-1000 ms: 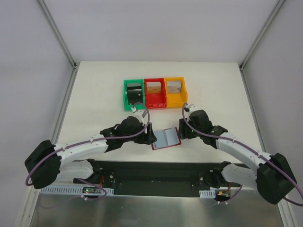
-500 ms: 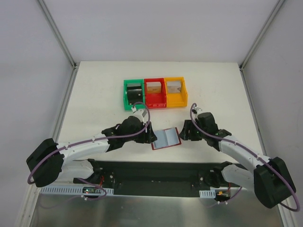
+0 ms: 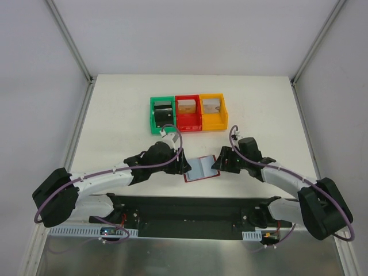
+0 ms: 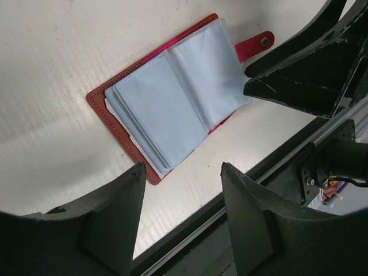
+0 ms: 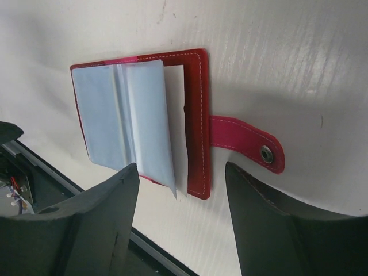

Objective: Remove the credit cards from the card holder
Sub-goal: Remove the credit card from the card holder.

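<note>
White table (image 3: 115, 115): card holder (image 3: 201, 168) lies open; left gripper (image 4: 183, 171) and right gripper (image 5: 181, 169) jaws spread

Card holder (image 4: 172, 98) lies open on table (image 4: 52, 46)

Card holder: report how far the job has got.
Done: the dark-red bi-fold card holder lies open on the white table. In hand: left gripper and right gripper flank it, both open and empty. Remaining: no credit card lies outside it yet.
</note>
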`<state>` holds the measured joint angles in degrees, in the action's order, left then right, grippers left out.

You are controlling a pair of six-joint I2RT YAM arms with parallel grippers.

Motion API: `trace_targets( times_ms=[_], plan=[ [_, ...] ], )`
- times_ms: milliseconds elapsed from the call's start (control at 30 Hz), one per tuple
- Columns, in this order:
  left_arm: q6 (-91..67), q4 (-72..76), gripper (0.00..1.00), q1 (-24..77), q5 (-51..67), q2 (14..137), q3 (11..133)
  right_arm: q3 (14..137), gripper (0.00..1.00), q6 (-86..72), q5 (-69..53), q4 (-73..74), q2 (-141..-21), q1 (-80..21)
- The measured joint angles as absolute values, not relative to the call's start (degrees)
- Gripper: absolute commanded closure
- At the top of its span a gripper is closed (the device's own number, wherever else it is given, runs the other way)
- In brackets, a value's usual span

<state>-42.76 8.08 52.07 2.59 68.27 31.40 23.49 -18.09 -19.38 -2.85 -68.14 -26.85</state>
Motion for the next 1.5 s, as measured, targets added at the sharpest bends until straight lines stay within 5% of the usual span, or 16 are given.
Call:
trace_targets(
  times_ms=[433,867,933,1033,1100,1500],
  plan=[
    [-42.76,9.98,0.48,52.07,3.01,69.32,30.83,23.49,0.57,-20.16,-21.87,-7.29,-72.47,-26.81],
    [-43.22,10.96,0.55,52.07,2.92,69.25,28.14,23.40,0.91,-20.69,-22.98,-7.29,-73.95,-26.83],
    [-43.53,10.85,0.56,52.07,2.90,69.25,27.68,23.22,0.86,-20.82,-23.09,-7.42,-73.95,-26.85],
    [-43.94,10.72,0.57,52.07,2.76,69.19,27.33,22.63,0.61,-21.37,-23.44,-7.55,-73.95,-26.94],
    [-44.16,10.48,0.57,52.07,2.63,68.88,27.18,22.46,0.55,-22.37,-24.38,-8.60,-73.89,-26.94],
    [-43.31,9.96,0.66,52.07,2.76,67.88,28.99,19.57,0.50,-23.27,-21.06,-5.65,-64.03,-26.83]
  ],
)
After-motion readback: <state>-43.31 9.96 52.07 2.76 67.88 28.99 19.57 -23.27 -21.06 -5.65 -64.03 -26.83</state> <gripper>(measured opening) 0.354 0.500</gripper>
